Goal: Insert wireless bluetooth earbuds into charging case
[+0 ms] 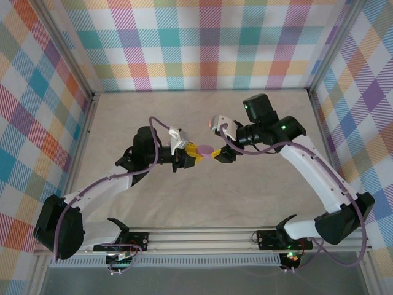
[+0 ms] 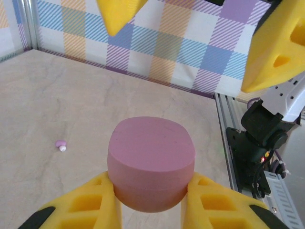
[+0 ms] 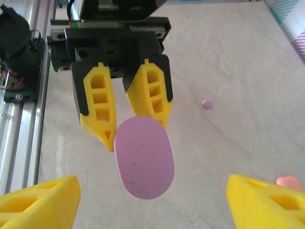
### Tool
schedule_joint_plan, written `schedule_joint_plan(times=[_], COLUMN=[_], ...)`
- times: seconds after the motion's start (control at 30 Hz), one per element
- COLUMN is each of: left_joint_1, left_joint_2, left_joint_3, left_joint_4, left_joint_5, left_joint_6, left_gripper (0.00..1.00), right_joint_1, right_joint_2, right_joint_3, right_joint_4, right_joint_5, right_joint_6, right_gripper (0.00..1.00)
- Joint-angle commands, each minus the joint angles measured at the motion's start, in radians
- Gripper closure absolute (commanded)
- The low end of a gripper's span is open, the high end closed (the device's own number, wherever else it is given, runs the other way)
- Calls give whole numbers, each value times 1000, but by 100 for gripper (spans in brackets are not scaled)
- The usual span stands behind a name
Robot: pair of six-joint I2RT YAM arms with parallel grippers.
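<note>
Left end effector [image 1: 195, 153] clamped on purple charging case [image 1: 207, 149], raised over table [image 1: 245, 203] centre. Right end effector [image 1: 219, 155] at its 3 o'clock, fingers apart, clear of case. Farther off, purple earbud [image 2: 61, 145] on table; orange-pink nub [image 3: 287, 182], possibly an earbud.

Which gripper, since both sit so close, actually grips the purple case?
The left gripper: its yellow fingers clamp the purple case, while the right gripper stands wide open.

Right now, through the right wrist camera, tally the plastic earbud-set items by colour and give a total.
Mauve pebble-shaped plastic case: 1
Tiny purple plastic earbud: 1
Orange-pink plastic piece, partly hidden: 1
Total: 3
</note>
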Motion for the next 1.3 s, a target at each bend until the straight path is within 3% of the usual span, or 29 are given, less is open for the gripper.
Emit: schedule_joint_plan(times=[0.0, 0.63, 1.27], left_joint_1=[7, 7, 7], left_joint_2=[-41, -93, -114], left_joint_3=[-23, -51, -63], left_joint_4=[96, 103, 79], left_joint_5=[-18, -45, -40], left_joint_6=[-45, -72, -61], left_gripper=[79, 79, 80], right_joint_1=[3, 19, 12], right_joint_2=[4, 86, 139], right_joint_3=[-29, -26, 53], right_joint_4=[88, 126, 107], right_joint_5=[-44, -93, 50], right_joint_6=[85, 80, 122], right_gripper=[20, 16, 18])
